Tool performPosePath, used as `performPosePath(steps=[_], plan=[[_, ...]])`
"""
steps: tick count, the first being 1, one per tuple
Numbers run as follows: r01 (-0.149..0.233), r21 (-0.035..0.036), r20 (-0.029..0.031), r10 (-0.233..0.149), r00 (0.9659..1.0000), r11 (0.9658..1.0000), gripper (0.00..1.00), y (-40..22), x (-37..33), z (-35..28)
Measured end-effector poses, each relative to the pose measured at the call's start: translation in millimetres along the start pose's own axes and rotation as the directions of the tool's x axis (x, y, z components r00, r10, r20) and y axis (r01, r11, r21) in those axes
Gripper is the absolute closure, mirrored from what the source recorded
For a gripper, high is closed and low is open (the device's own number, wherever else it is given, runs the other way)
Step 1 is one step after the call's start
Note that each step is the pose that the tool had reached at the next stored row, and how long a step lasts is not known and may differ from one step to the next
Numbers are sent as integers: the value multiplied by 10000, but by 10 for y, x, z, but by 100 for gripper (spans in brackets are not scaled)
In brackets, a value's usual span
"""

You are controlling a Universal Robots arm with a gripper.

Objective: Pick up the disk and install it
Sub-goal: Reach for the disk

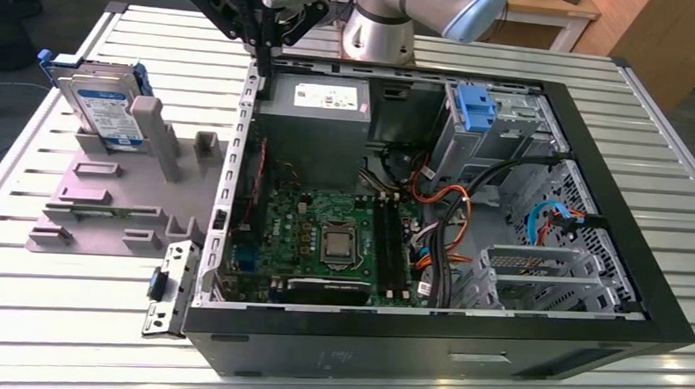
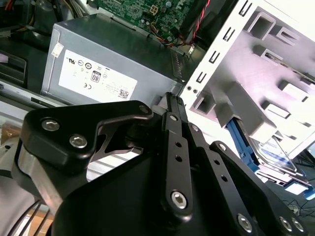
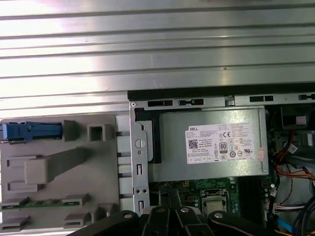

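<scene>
1. Over the corner of the open computer case [image 1: 660, 287] at the exterior view's upper left, the gripper [image 1: 260, 76] was seen pointing downward. It was clenched, with nothing held between its fingers.
2. The disk [image 1: 99, 105] was found standing on edge in a grey fixture [image 1: 101, 206], outside the case and well apart from the gripper.
3. The fixture was set on the slatted metal surface [image 1: 37, 304], at the exterior view's left of the case.
4. In both wrist views, the disk [image 2: 278, 160] [image 3: 29, 132] was recognised by its blue frame, seated in the fixture.
5. A grey power-supply box [image 1: 316, 105] was seen just inside the case wall, near the gripper.
</scene>
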State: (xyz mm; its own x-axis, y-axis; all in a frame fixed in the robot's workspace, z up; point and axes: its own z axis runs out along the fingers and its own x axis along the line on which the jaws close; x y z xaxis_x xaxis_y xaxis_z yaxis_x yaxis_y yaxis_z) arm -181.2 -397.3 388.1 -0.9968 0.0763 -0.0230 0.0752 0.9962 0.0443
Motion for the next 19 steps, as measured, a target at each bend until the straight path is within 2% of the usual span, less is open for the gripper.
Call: performPosePath(steps=[19], plan=[[0, 1, -9, 0, 10000, 10000, 89, -7, 94, 7]])
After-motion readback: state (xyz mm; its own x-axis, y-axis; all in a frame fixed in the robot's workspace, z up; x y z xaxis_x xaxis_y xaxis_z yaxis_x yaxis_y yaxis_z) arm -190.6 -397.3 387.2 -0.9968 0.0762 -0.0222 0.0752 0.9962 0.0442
